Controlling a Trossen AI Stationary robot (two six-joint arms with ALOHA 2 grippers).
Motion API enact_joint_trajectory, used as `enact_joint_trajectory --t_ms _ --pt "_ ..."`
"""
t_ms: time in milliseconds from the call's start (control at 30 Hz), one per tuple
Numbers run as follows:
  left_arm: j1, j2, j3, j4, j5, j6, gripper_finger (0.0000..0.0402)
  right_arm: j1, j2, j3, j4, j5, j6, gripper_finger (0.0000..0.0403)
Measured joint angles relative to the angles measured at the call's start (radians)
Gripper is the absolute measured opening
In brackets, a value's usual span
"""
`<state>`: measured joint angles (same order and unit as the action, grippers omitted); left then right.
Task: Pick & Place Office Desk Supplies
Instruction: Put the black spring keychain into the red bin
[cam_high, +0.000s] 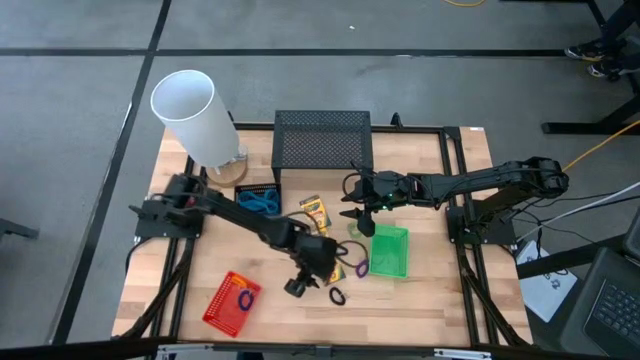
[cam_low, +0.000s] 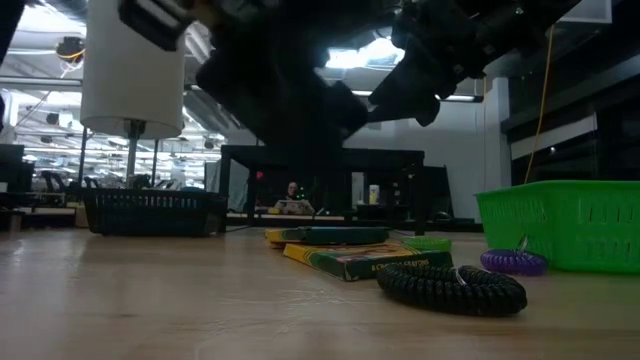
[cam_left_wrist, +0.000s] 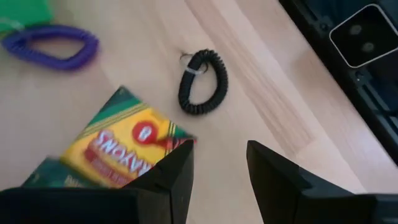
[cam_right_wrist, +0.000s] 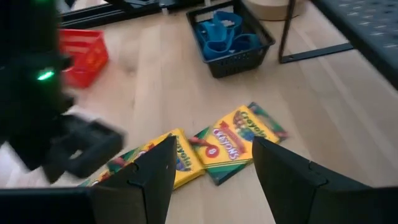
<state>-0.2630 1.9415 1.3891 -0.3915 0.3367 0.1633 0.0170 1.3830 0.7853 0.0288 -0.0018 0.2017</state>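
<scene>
Scissors sat binned; crayon boxes and black loop lay loose on tabletop; both claws, left and right, gaped empty.

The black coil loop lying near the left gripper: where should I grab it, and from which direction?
Take the black coil loop from straight above, pinching one side of the ring with one finger inside the opening and one outside. It lies flat on the wood with nothing touching it, so a sideways approach finds little to bite. The open left gripper is nearest, beside a crayon box.
</scene>
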Motion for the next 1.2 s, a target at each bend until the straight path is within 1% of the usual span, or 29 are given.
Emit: enact_joint_trajectory --t_ms 100,167,233,400,533,667,767,800,900,967,1067,1200 --pt "-0.016 0.047 0.065 -0.039 0.003 0.023 0.0146 0.000 0.000 0.000 -0.029 0.092 -0.001 0.0213" --pt "-0.025 0.062 0.090 -0.046 0.001 0.032 0.0146 -0.004 -0.003 0.000 -0.085 0.124 -0.027 0.0213" --pt "-0.033 0.064 0.101 -0.042 -0.010 0.036 0.0146 -0.005 -0.010 -0.001 -0.120 0.122 -0.043 0.0213" --pt "-0.037 0.059 0.101 -0.046 -0.019 0.037 0.0145 0.022 -0.046 -0.001 -0.118 0.062 -0.022 0.0213" --pt "-0.036 0.055 0.102 -0.044 -0.020 0.035 0.0145 0.044 -0.068 -0.001 -0.110 0.058 -0.021 0.0213" --pt "-0.037 0.055 0.102 -0.044 -0.020 0.035 0.0145 0.049 -0.068 -0.001 -0.111 0.062 -0.105 0.0213" --pt "-0.038 0.055 0.102 -0.029 -0.021 0.033 0.0145 0.048 -0.071 -0.001 -0.096 0.085 -0.064 0.0213" --pt "-0.042 0.055 0.102 -0.024 -0.021 0.030 0.0145 0.048 -0.085 -0.001 -0.091 0.077 -0.063 0.0213" --pt "-0.054 0.055 0.102 -0.005 -0.028 0.027 0.0145 0.065 -0.148 -0.001 -0.060 -0.024 -0.107 0.0213" --pt "-0.063 0.055 0.101 0.010 -0.030 0.028 0.0145 0.086 -0.197 -0.001 -0.052 -0.052 -0.115 0.0213" --pt "-0.081 0.055 0.101 0.038 -0.030 0.029 0.0145 0.127 -0.284 -0.020 -0.015 -0.032 -0.141 0.0213" --pt "-0.106 0.061 0.101 0.062 -0.034 0.024 0.0145 0.171 -0.383 -0.101 0.090 -0.021 -0.171 0.0213"
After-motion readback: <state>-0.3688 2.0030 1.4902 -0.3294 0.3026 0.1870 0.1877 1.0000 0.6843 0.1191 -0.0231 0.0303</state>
